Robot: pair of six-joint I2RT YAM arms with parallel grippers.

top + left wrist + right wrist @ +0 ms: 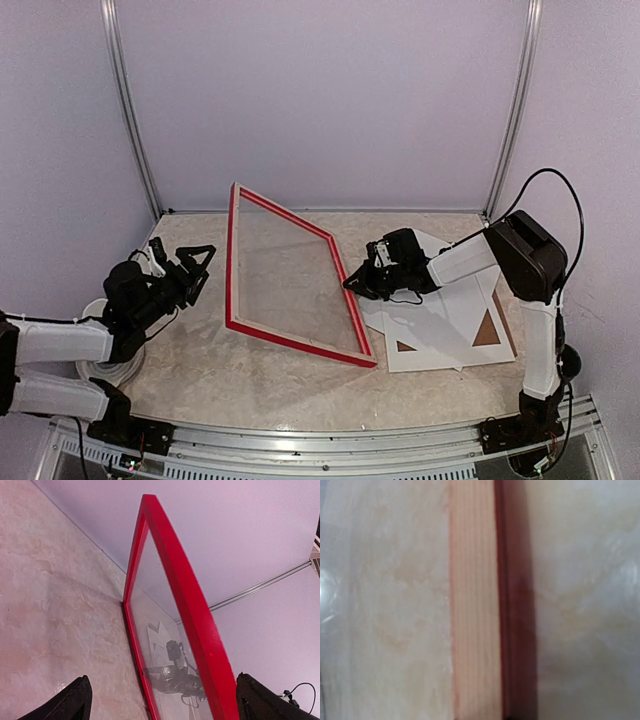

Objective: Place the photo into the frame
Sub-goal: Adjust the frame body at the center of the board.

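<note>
The frame [300, 345], red-faced with a clear pane, stands tilted on the table, its left side raised and its right rail down. My right gripper [356, 282] is shut on the frame's right rail. The right wrist view shows only that pale wood rail [475, 605] with a red edge, very close up; the fingers are out of sight. My left gripper [202, 268] hangs open just left of the frame without touching it. In the left wrist view the red rail [195, 615] rises between the open fingertips [75, 702]. Overlapping white sheets [440, 325] lie under the right arm; I cannot tell which is the photo.
Brown patches [488, 328] show among the white sheets at the right. A white roll [98, 368] lies under my left arm near the table's left edge. Purple walls with metal corner posts [130, 110] close the back and sides.
</note>
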